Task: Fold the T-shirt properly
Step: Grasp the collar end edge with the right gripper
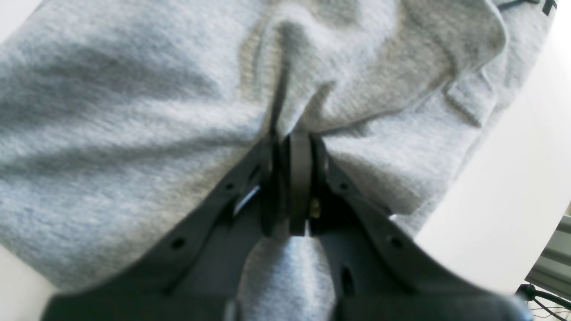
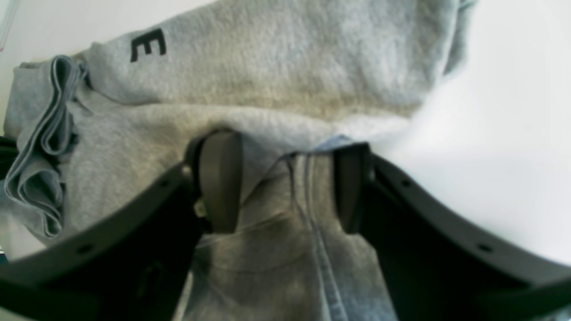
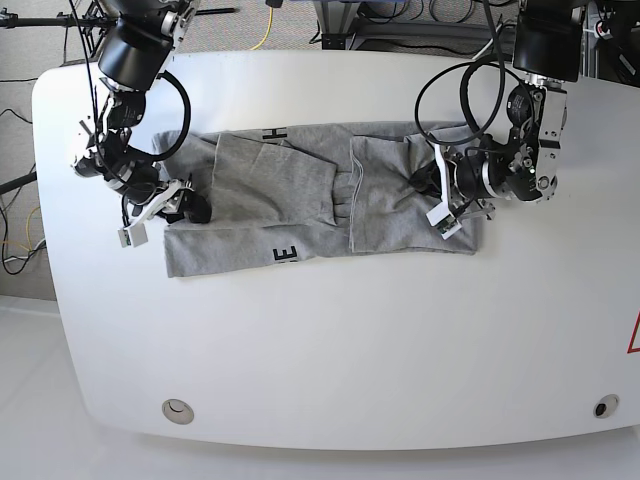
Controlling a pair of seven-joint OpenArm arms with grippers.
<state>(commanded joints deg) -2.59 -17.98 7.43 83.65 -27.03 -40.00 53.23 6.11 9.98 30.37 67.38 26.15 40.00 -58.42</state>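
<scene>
T-shirt (image 3: 300,215), heather-grey, is laid as a long sideways band across the middle of the white table (image 3: 330,350), both sides already turned inward; black letters show at the near edge and at the far edge. Seen closest, in the left wrist view, the left gripper (image 1: 292,142) is closed tight on a raised pleat of cloth — held so that this end can probably be lifted and carried over. In the right wrist view, the right gripper (image 2: 285,178) stands apart, a stitched hem lying between the pads, not pinched — judged a grasp in preparation. Farther off, bunched ribbed layers (image 2: 40,147) are noted.
</scene>
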